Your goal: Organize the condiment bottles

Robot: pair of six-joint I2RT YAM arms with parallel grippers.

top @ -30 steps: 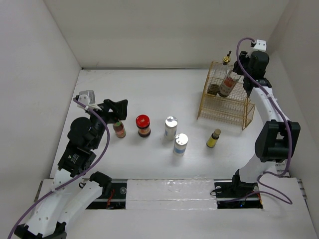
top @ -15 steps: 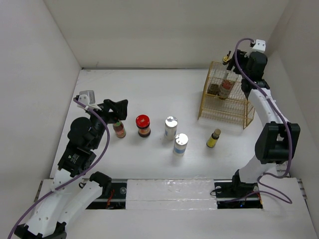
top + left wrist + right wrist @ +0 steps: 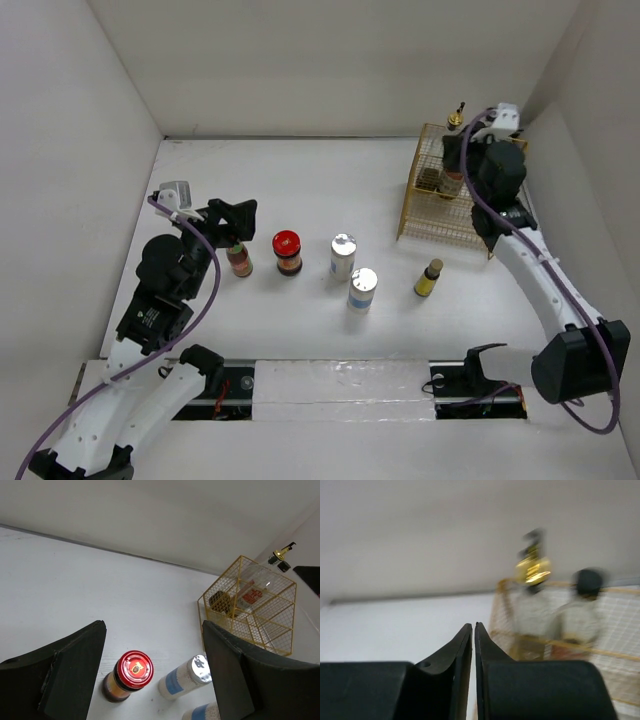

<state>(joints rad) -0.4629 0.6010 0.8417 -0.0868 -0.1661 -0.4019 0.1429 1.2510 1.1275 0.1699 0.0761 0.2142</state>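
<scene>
Now, my right gripper point(image 3: 473, 626) closed, empty, beside the gold wire basket point(image 3: 440, 215), gold-spouted bottle point(image 3: 256, 577) inside, my left gripper point(image 3: 154, 625) spread wide near red-lidded jar point(image 3: 131, 672).

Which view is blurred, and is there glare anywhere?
Right wrist: the background is smeared, with the gold-spouted bottle and the gold wire basket soft, while the shut right gripper is crisp. Left wrist: sharp throughout under even light, and the red-lidded jar is clear. Top external: sharp, with bright glare on the top of the rear silver-topped cylinder.
</scene>
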